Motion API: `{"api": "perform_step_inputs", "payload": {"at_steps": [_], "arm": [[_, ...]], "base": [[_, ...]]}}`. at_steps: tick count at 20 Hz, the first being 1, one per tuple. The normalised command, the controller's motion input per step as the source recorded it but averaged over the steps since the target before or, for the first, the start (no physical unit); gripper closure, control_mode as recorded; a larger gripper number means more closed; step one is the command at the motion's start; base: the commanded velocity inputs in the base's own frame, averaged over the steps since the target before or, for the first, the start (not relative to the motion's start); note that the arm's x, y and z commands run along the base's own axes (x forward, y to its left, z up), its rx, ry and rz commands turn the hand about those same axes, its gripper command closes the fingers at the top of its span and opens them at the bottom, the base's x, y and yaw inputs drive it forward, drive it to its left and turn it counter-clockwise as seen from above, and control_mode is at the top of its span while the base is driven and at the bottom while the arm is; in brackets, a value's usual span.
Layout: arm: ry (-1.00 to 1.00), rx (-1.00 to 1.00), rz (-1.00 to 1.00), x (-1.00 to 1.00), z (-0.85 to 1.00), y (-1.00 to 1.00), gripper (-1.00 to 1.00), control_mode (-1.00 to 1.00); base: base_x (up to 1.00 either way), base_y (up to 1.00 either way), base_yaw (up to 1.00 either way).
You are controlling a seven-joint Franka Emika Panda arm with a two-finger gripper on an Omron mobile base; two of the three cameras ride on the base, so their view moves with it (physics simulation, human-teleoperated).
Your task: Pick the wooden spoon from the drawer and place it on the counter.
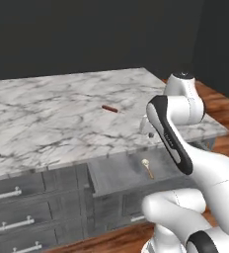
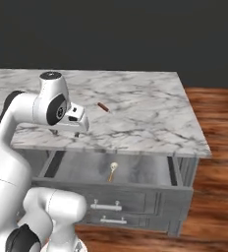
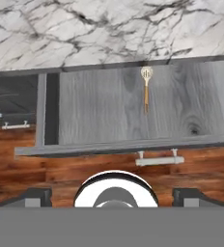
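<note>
One wooden spoon (image 3: 146, 88) inside open drawer (image 3: 109, 111).

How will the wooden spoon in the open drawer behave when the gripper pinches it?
The wooden spoon is thin and looks like wood, so probably light and stiff. Its slim handle lies flat on the drawer floor, so the fingers may scrape the bottom. The oval bowl should limit rolling, though a push would likely slide it.

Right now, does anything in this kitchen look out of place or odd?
One thing: a small reddish-brown rod lies alone on the marble counter, loose and at a slant. The drawer stands pulled open with the wooden spoon lying flat inside, which looks intended. Nothing looks spilled or damaged.
</note>
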Motion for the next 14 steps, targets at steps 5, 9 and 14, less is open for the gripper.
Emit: {"api": "perform_step_inputs", "payload": {"at_steps": [5, 9, 14], "arm": [[0.0, 0.0, 0.0, 0.0, 0.0, 0.0, -1.0, 1.0], [0.0, 0.0, 0.0, 0.0, 0.0, 0.0, -1.0, 1.0], [0.0, 0.0, 0.0, 0.0, 0.0, 0.0, -1.0, 1.0]], "base": [[-0.71, 0.64, -0.42], [-0.62, 0.94, -0.51], [-0.35, 1.0, -0.53]]}}
